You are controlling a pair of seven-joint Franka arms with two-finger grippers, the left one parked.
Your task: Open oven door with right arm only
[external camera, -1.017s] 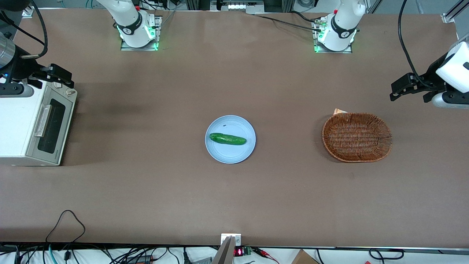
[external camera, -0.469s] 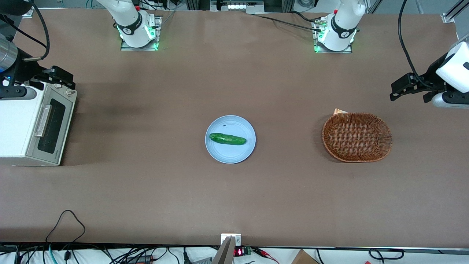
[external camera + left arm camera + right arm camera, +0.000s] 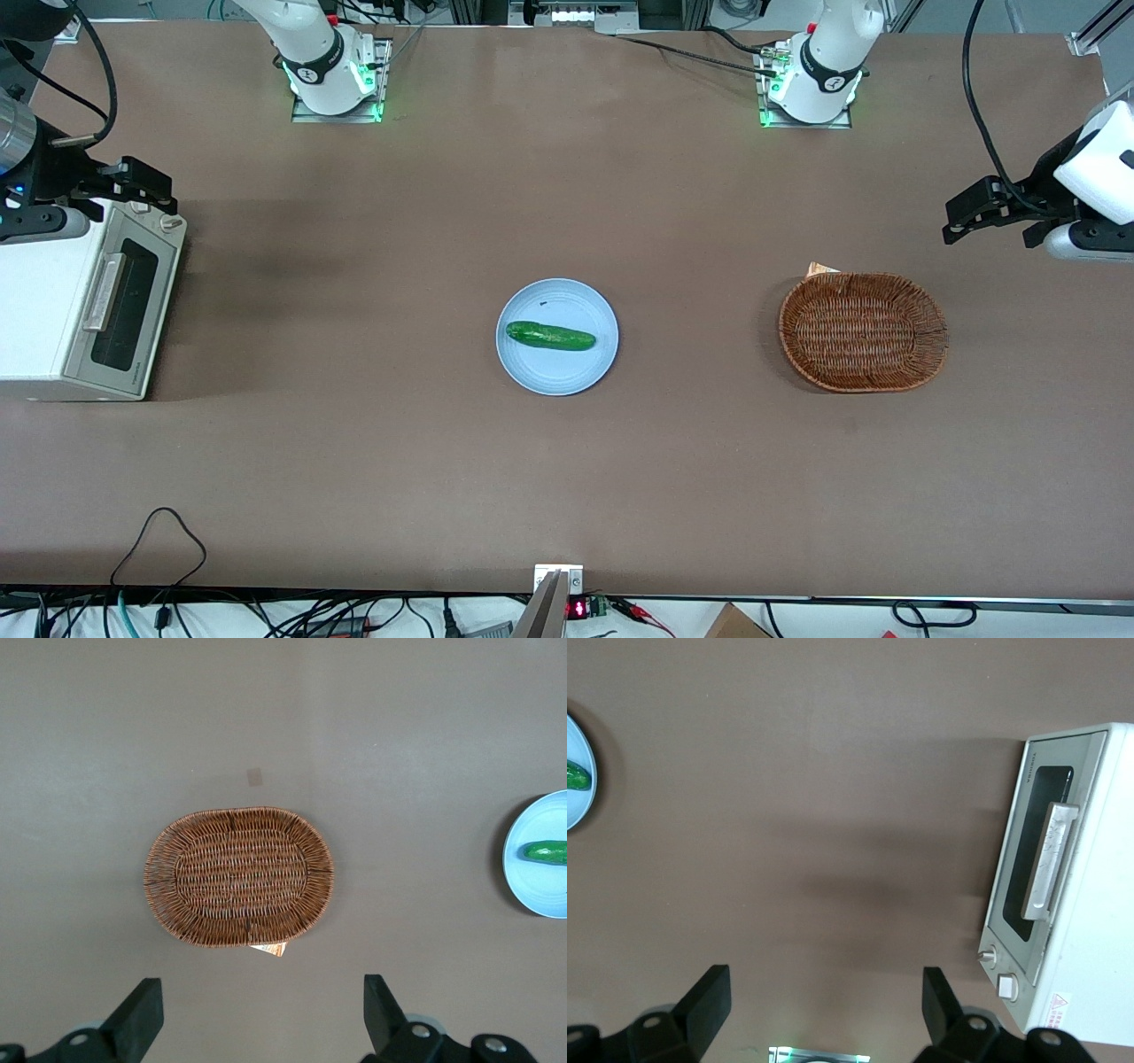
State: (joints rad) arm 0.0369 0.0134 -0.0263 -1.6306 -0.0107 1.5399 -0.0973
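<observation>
The cream-white toaster oven [image 3: 44,301] stands at the working arm's end of the table. Its oven door [image 3: 124,306] is closed, with a dark glass window and a silver bar handle [image 3: 104,291]. My right gripper [image 3: 135,180] is open and empty. It hovers beside the oven's knob end, farther from the front camera than the handle, touching nothing. In the right wrist view the door [image 3: 1028,868] and handle [image 3: 1050,859] show beside the gripper [image 3: 824,1001], whose fingers [image 3: 711,999] stand wide apart over bare table.
Two knobs [image 3: 168,223] sit on the control strip beside the door. A blue plate [image 3: 567,368] with a cucumber [image 3: 550,336] lies mid-table. A wicker basket [image 3: 864,330] lies toward the parked arm's end. Arm bases [image 3: 335,80] stand at the table's back edge.
My right gripper has shifted only slightly beside the oven's knob end. The oven door stays closed.
</observation>
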